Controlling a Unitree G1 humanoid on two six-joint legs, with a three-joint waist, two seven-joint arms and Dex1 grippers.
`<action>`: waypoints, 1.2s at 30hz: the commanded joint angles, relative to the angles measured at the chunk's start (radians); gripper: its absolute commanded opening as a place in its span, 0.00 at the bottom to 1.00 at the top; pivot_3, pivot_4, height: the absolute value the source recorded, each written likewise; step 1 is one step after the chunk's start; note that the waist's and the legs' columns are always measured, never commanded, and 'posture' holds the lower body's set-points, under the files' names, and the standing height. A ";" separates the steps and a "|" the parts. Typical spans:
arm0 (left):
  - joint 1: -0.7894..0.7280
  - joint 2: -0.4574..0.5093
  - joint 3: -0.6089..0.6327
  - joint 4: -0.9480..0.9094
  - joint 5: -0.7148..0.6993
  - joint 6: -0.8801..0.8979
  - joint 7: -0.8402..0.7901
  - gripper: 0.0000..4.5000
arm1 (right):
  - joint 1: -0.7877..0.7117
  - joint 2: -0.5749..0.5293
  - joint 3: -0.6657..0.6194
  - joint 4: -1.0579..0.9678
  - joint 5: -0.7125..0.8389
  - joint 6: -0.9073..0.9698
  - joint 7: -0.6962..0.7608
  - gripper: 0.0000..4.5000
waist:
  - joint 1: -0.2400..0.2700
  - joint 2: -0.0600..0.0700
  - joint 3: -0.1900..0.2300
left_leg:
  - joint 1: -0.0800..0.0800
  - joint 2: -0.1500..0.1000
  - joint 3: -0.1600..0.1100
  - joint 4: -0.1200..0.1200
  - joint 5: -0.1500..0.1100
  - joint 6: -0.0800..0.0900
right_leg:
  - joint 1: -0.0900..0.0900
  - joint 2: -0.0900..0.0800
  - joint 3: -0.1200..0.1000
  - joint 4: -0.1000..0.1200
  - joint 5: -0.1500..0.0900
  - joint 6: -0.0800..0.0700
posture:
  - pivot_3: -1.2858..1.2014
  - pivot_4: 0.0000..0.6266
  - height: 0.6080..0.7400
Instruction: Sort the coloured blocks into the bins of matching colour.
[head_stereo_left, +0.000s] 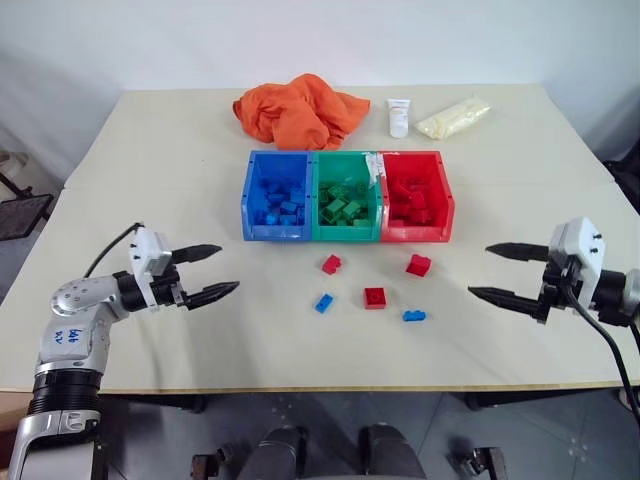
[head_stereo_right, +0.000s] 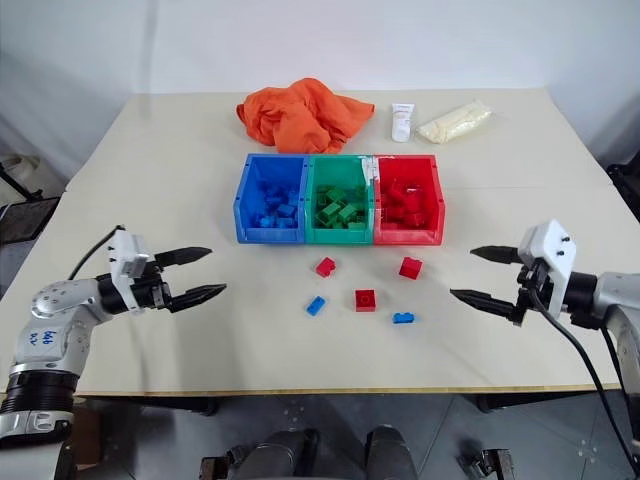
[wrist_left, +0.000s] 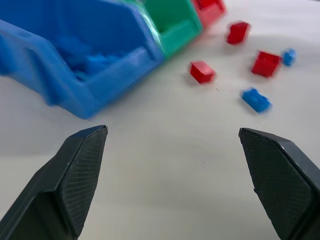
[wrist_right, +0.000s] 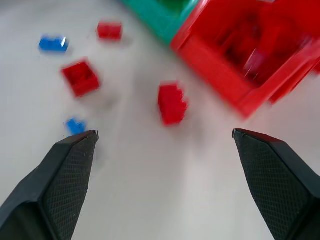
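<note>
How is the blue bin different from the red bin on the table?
The blue bin sits at the robot's left end of the joined row, while the red bin sits at the right end, with the green bin between them. The blue bin holds blue blocks; the red bin holds red ones. The red bin has a white strip on its left wall; the blue bin has none. Both share the same shape, with sloped fronts facing the robot.
</note>
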 joint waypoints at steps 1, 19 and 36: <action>-0.027 -0.001 -0.011 0.017 -0.012 -0.029 -0.070 0.99 | 0.082 -0.068 -0.106 -0.025 -0.021 0.002 0.013 1.00 | 0.012 0.000 0.000 | 0.000 0.000 0.000 0.000 0.000 0.000 | 0.000 0.000 0.000 0.000 0.000 0.000 | 0.52 0.24 1.00; 0.018 -0.036 -0.013 0.010 -0.043 -0.107 -0.170 0.99 | -0.038 -0.078 0.194 -0.268 -0.057 0.127 0.020 1.00 | 0.011 -0.001 0.001 | 0.000 0.005 0.008 0.001 -0.001 -0.001 | 0.000 0.001 -0.001 -0.006 0.000 0.000 | 0.52 0.24 1.00; 0.139 -0.040 0.024 -0.175 -0.070 -0.054 -0.080 1.00 | -0.338 0.107 0.521 0.064 -0.287 -0.040 0.052 0.55 | 0.012 -0.002 0.001 | 0.001 0.006 0.008 0.002 -0.001 -0.002 | -0.001 0.003 -0.001 -0.005 0.000 0.000 | 0.52 0.24 1.00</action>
